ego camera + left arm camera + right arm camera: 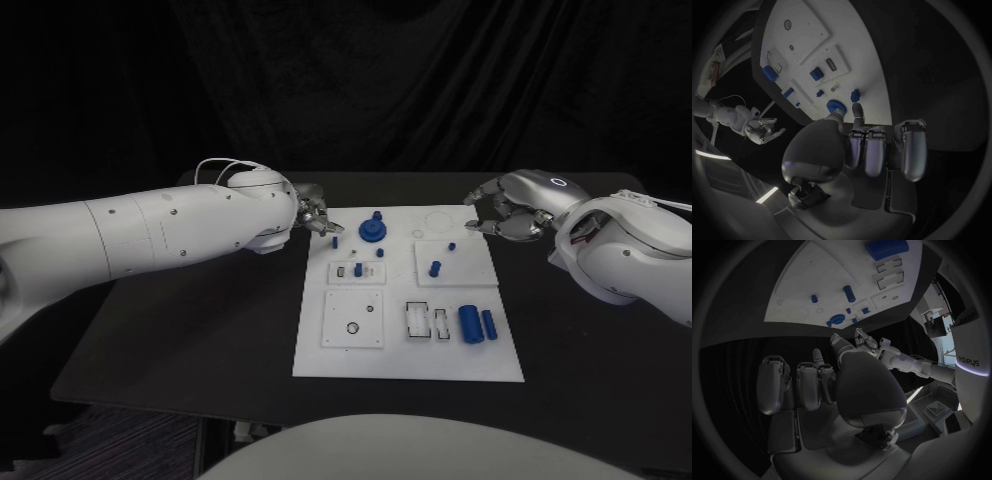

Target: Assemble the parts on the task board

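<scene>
Task board (pixel 408 350) lies centre frame on black table (pixel 188 330); blue parts (pixel 374 231) cluster toward its upper half, two cylinders (pixel 472 324) lower right. Left hand (pixel 315 220) hovers at upper-left corner, right hand (pixel 505 215) at upper-right edge; both loosely curled, empty, apparently poised to pick.

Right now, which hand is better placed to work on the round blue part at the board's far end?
Probably the left hand: it hovers beside the round blue part, while the right hand is farther from it.
</scene>
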